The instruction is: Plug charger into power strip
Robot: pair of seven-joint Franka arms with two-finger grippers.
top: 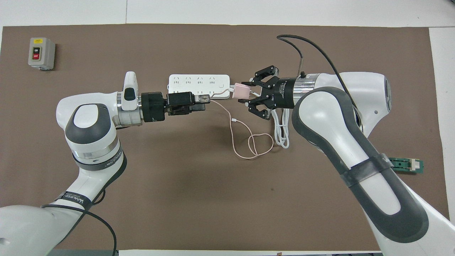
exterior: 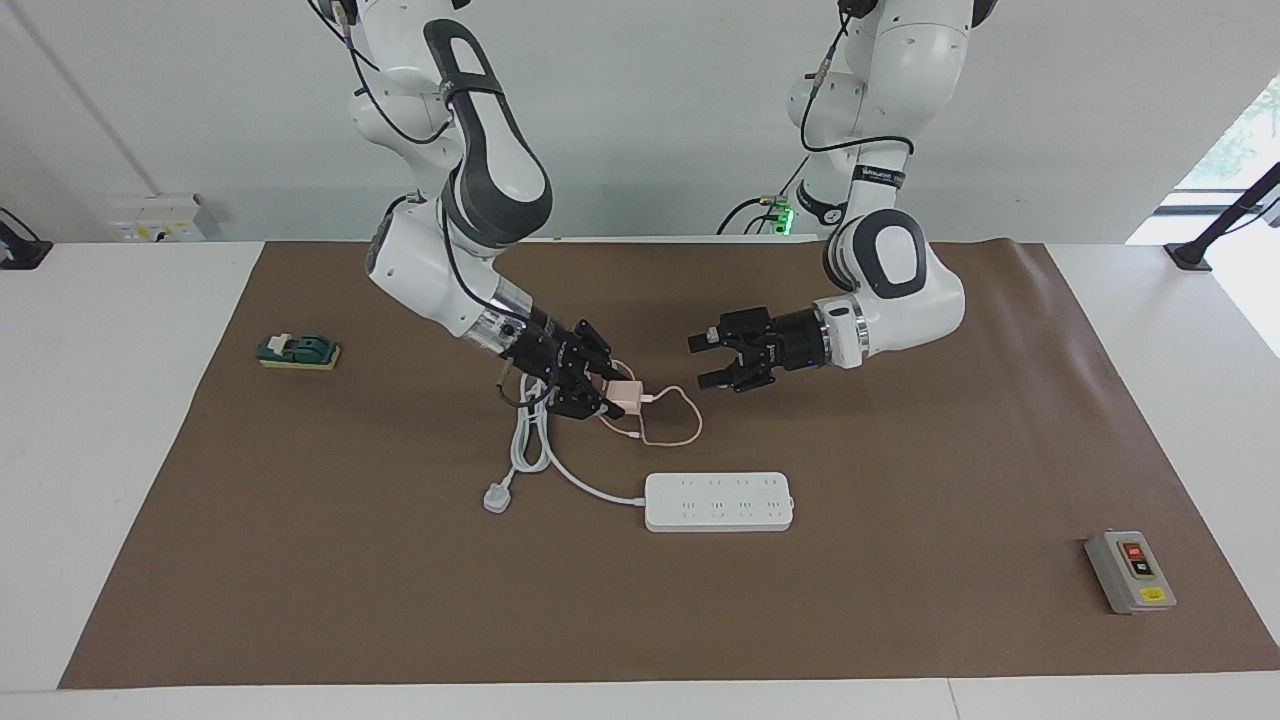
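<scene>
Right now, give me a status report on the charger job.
Right end effector shut on charger, above the mat. Left end effector open, empty. Power strip unplugged, sockets up. Pink cable looped on the mat.

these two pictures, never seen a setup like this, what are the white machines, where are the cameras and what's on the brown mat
They are two white robot arms with black two-finger grippers. One picture faces them from across the table; the other looks down from above their own end. The right gripper is shut on a small pale-pink cube charger, whose thin pink cable loops onto the mat. The left gripper is open, holding nothing. On the brown mat lie a long white power strip, a grey button box and a small green block.
</scene>
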